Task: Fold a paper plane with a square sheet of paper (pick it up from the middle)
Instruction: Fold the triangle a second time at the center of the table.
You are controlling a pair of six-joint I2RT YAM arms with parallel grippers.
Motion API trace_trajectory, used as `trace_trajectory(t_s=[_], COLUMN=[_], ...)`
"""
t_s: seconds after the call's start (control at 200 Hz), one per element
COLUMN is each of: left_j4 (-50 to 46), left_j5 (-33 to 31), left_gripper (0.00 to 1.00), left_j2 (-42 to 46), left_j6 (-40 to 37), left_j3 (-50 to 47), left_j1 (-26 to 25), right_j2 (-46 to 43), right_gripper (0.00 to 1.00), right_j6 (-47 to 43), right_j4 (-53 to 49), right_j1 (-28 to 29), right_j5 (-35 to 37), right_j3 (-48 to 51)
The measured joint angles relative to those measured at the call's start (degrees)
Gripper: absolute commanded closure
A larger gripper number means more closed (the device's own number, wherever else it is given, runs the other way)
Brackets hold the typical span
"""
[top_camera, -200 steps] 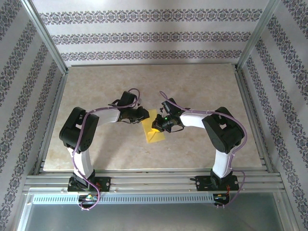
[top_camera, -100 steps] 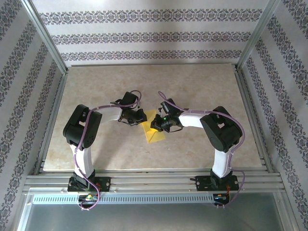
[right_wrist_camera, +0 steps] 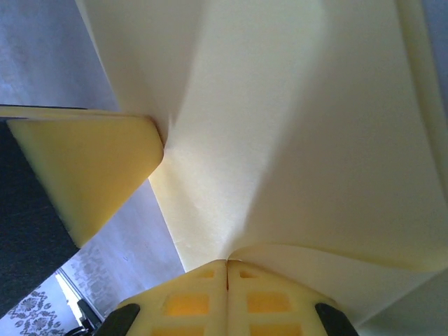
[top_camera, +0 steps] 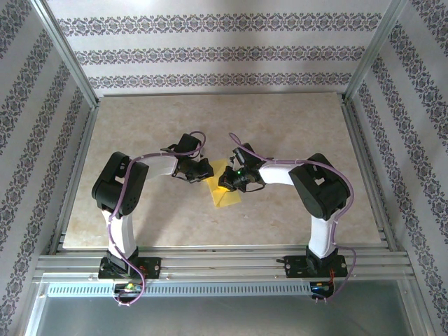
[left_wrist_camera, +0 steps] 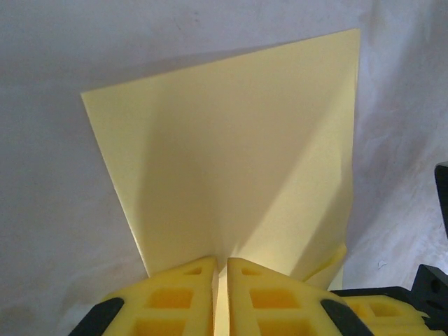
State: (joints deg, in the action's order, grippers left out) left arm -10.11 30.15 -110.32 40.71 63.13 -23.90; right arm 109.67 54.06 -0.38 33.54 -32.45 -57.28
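The square sheet of paper (top_camera: 227, 194) is pale yellow and sits mid-table, raised and bent between the two grippers. My left gripper (top_camera: 205, 170) is shut on its left edge. In the left wrist view the sheet (left_wrist_camera: 238, 154) fans out from the pinched jaws of the left gripper (left_wrist_camera: 220, 264), with a soft centre crease. My right gripper (top_camera: 227, 182) is shut on the opposite side. In the right wrist view the sheet (right_wrist_camera: 280, 140) curls out of the closed right gripper (right_wrist_camera: 227, 264). A yellow left finger (right_wrist_camera: 84, 168) touches the paper at the left.
The beige marbled table top (top_camera: 294, 126) spreads wide around the paper. Aluminium frame rails (top_camera: 224, 264) run along the near edge and up both sides. Patterned walls close in the back and sides.
The left gripper has closed on the sheet's edge and its arm has drawn in a little. The right gripper stays shut on the sheet and has barely moved.
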Motion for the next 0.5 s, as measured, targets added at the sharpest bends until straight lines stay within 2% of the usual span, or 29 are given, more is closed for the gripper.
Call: trace_trajectory(t_s=[0.5], left_j4=[0.02], left_j5=[0.04], left_gripper=[0.86], left_j2=[0.00], left_j6=[0.02], left_j3=[0.00], left_j1=[0.00], right_j2=[0.76], right_gripper=[1.00], right_j6=[-0.02], right_j4=[0.00], right_j1=[0.11], right_j5=[-0.24], right_j3=[-0.85])
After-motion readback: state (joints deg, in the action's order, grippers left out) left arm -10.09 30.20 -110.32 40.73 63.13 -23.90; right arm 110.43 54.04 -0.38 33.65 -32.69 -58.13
